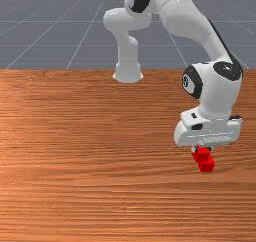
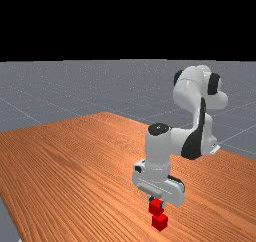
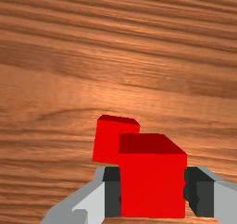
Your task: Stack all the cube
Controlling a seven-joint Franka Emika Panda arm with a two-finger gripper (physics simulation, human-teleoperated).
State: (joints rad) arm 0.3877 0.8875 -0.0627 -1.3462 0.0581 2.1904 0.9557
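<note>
While the fingers [image 1: 194, 149] grip one red cube, a second red cube [image 1: 206, 166] sits on the tabletop [image 1: 100, 151].
Pressed from two sides in the wrist view, the held cube [image 3: 152, 186] fills the span between the dark pads [image 3: 112, 191]; it is up off the wood, higher than the lower cube, and partly covers that one from the hand's camera. The two are not squarely aligned: the lower cube lies off toward the front view's right and nearer that view's camera, turned slightly against the held one. In the far view, the held cube appears above and a little to the left of the lower cube; whether they touch, I cannot tell.
</note>
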